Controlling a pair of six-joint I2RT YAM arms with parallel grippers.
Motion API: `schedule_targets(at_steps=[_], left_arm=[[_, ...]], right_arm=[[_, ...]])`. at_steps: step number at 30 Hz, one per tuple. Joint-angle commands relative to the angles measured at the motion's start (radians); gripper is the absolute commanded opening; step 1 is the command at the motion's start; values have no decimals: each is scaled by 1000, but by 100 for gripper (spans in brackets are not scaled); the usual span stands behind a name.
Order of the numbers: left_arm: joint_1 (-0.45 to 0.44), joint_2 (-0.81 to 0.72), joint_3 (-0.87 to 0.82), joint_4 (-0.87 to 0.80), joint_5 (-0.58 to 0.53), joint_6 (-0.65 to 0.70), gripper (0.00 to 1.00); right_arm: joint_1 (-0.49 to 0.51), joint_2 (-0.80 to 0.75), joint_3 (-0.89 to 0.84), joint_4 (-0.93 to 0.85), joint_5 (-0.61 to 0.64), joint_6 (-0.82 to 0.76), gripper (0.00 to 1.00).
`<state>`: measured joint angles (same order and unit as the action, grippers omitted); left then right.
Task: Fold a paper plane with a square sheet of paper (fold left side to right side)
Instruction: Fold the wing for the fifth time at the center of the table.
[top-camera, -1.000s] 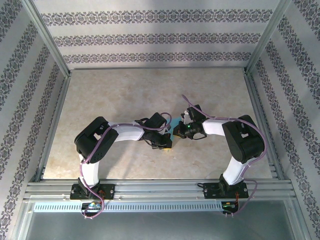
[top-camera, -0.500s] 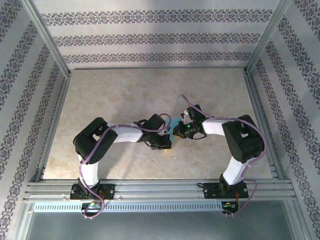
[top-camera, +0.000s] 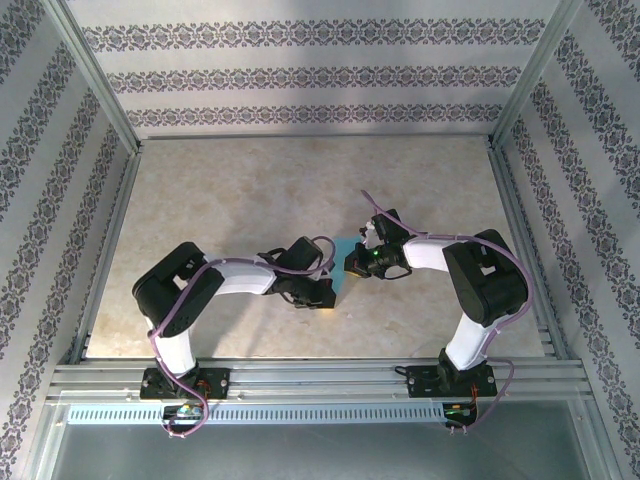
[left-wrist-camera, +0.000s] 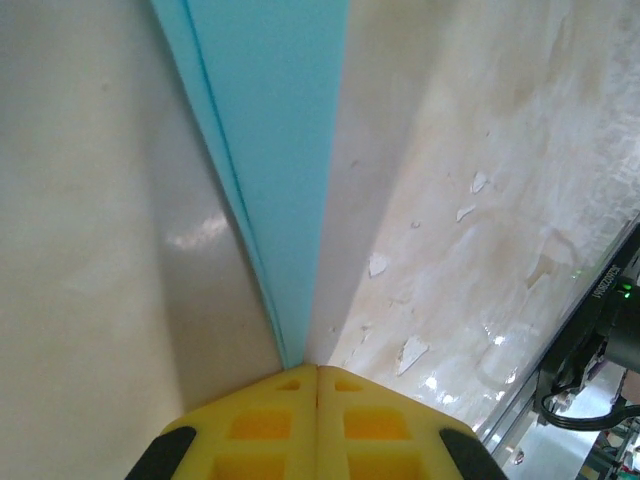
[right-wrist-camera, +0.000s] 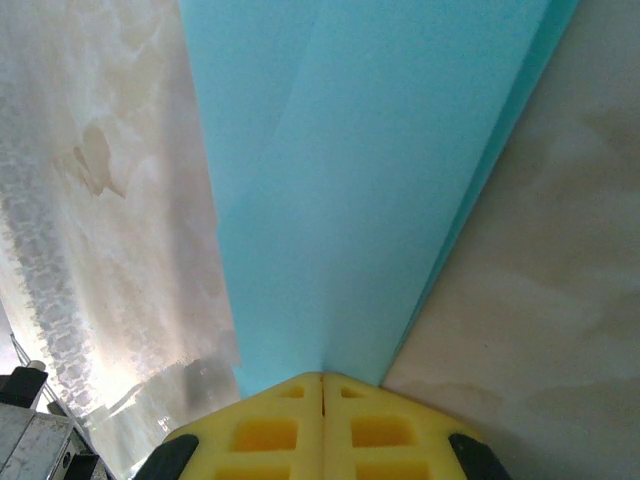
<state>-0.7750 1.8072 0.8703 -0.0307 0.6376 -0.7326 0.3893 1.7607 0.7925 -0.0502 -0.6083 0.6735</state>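
**Two robot hands press down on a turquoise sheet at the middle of the tabletop**

Compared with a second ago, the left arm's elbow sits lower and farther left in the overhead view. The left hand (top-camera: 326, 298) has drawn slightly toward the near edge. More turquoise now shows between the two hands than before. The right arm looks almost unchanged.

The sheet of paper (top-camera: 342, 276) lies at the centre of the beige marbled tabletop (top-camera: 250, 190), pressed down by the two hands. The right hand (top-camera: 353, 264) sits just beyond and to the right of it.

In the left wrist view, the yellow fingers (left-wrist-camera: 270, 420) are pressed together. A narrow, layered strip of the paper runs out from between their tips, so this hand is pressing along the paper's fold. In the right wrist view, the yellow fingers (right-wrist-camera: 385, 430) are likewise closed. A broad span of the paper with a long crease fans out from their tips, so this hand holds the sheet down.

Small white lettering on a black part (left-wrist-camera: 600, 330) at the right edge of the left wrist view is too small to read.
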Motion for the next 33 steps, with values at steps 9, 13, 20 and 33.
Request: schedule_targets(at_steps=[9, 13, 20, 33], left_arm=[[51, -156, -7, -31, 24, 21, 0], [68, -116, 60, -38, 26, 43, 0], [68, 48, 170, 19, 33, 40, 0], [68, 161, 241, 2, -35, 100, 0]], right_arm=[[13, 65, -29, -97, 110, -9, 0], [14, 71, -29, -90, 110, -4, 0], [17, 72, -26, -89, 110, 2, 0], [26, 77, -22, -88, 116, 6, 0]])
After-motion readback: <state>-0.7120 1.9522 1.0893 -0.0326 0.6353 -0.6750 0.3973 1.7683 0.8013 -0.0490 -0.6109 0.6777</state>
